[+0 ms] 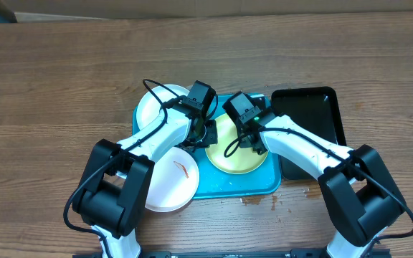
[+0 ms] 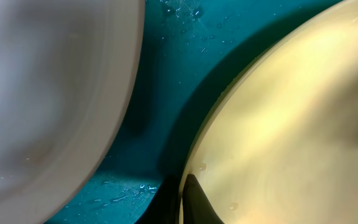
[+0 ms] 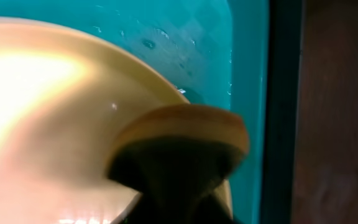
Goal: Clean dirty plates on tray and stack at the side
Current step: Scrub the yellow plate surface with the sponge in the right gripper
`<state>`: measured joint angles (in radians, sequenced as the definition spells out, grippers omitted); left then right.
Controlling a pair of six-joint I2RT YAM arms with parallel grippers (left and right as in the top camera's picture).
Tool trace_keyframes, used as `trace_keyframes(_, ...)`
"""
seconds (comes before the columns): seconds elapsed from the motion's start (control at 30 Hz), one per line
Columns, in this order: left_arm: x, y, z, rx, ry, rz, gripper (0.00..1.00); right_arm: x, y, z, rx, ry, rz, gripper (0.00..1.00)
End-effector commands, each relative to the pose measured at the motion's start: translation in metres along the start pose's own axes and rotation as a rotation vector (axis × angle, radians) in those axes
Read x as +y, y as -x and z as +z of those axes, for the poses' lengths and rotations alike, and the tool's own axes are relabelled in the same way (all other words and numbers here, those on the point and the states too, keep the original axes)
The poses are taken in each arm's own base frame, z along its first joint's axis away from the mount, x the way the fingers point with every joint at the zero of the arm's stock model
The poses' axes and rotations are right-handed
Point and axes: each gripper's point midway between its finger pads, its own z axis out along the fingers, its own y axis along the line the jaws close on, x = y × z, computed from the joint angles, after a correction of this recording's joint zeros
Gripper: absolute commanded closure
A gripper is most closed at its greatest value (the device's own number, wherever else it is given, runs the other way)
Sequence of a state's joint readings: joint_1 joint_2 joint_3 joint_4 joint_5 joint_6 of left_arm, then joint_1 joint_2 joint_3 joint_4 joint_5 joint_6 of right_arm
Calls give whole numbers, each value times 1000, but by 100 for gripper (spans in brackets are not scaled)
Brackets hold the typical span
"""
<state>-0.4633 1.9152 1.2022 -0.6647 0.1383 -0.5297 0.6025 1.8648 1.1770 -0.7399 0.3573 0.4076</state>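
Lying with its long side left to right on the table (image 1: 63, 64), the turquoise tray (image 1: 239, 185) holds the pale green plate (image 1: 231, 159) flat in its right half. One white plate (image 1: 149, 107) sits at its upper left; a smeared plate (image 1: 171, 183) overhangs its lower left corner. The right gripper (image 1: 255, 142) clamps a yellow sponge (image 3: 185, 127) over the green plate's rim. The left gripper (image 1: 203, 132) sits at that plate's left edge, its jaws shut. A black tray (image 1: 307, 107) lies just right.

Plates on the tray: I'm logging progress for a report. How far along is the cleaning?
Done: nothing stacked yet. In hand: the right gripper holds a sponge on the pale green plate in the tray. Left: the smeared white plate, the other white plate, then stacking.
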Motion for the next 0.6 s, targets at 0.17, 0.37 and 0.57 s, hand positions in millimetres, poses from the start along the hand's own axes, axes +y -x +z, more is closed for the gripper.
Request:
trace_keyframes(0.17, 6, -2, 4, 3, 33, -28, 96, -9, -5, 7, 0, -29, 14, 96)
trace_keyframes(0.37, 6, -2, 4, 3, 33, -28, 95, 1, -11, 13, 11, 25, 23, 96)
trace_keyframes(0.57, 6, -2, 4, 3, 32, -29, 95, -1, -24, 27, 12, 32, 27, 96)
